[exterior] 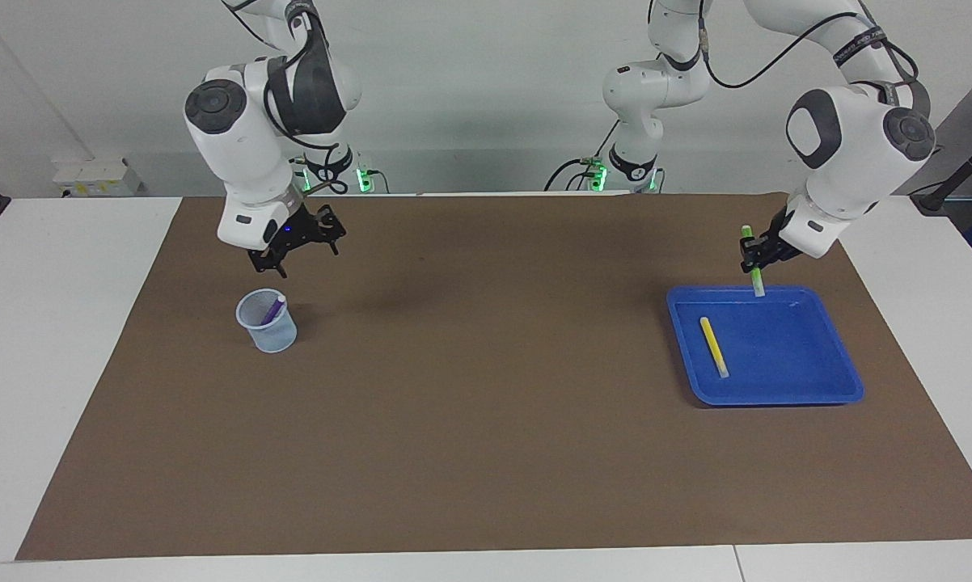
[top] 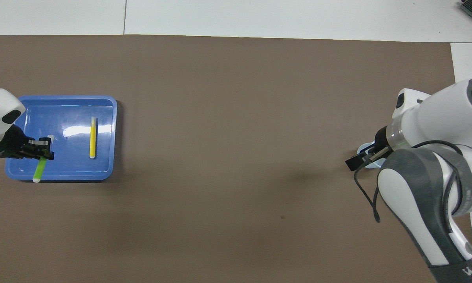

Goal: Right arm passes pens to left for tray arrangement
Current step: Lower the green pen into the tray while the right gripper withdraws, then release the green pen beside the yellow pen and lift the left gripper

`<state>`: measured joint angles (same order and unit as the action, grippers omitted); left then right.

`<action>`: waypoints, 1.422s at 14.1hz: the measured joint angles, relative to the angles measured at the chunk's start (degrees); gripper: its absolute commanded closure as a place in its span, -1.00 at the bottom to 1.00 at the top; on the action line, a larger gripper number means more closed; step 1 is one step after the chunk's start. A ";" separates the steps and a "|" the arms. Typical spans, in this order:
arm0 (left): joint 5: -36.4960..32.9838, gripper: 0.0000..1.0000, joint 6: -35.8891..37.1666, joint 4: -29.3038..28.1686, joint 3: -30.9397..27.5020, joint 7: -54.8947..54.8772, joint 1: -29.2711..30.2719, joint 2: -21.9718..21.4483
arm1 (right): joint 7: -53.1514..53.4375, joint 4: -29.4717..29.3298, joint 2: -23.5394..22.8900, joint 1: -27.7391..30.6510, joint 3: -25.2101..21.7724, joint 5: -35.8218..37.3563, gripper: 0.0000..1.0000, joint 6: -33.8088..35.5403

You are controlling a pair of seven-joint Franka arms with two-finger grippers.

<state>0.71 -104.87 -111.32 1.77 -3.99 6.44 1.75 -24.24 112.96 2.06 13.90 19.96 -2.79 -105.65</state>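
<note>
Brown matting covers the table between white margins, with a pale wall at the robots' end. At the left arm's end lies the blue tray, and in it the yellow pen is laid flat, its long axis running toward and away from the robots.

The green pen is clamped near its middle in the left gripper, whose fingertips are closed on it. It is held nearly level, and its pale capped end is over the middle of the tray. In the overhead view it is seen over the part of the tray toward the table's end, well apart from the yellow pen. For a tidy arrangement the pen would probably need only a slight turn to be brought parallel to the yellow one before release.

At the right arm's end, the right gripper is held with its jaws spread wide and empty above the cup, in which the purple pen stands tilted. That pen is judged to be the last one left to pass.
</note>
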 measured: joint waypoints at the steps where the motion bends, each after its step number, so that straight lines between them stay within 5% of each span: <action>1: -1.02 1.00 -1.74 -0.12 0.00 -1.23 0.41 1.14 | -2.22 0.82 0.00 0.96 -0.02 0.30 -0.77 -1.60; 9: -4.05 1.00 -14.41 -0.44 0.12 -3.15 1.59 10.32 | -4.01 7.91 -0.07 4.36 0.00 1.77 -0.16 -9.76; 20: -5.22 1.00 -25.49 -4.44 0.52 -3.20 1.46 15.03 | 9.85 11.89 -0.60 5.99 0.67 1.75 0.13 -11.82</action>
<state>-4.51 -130.36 -115.76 2.29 -7.19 7.90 16.79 -14.39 124.85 1.46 19.89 20.63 -1.04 -117.47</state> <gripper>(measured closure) 0.815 0.599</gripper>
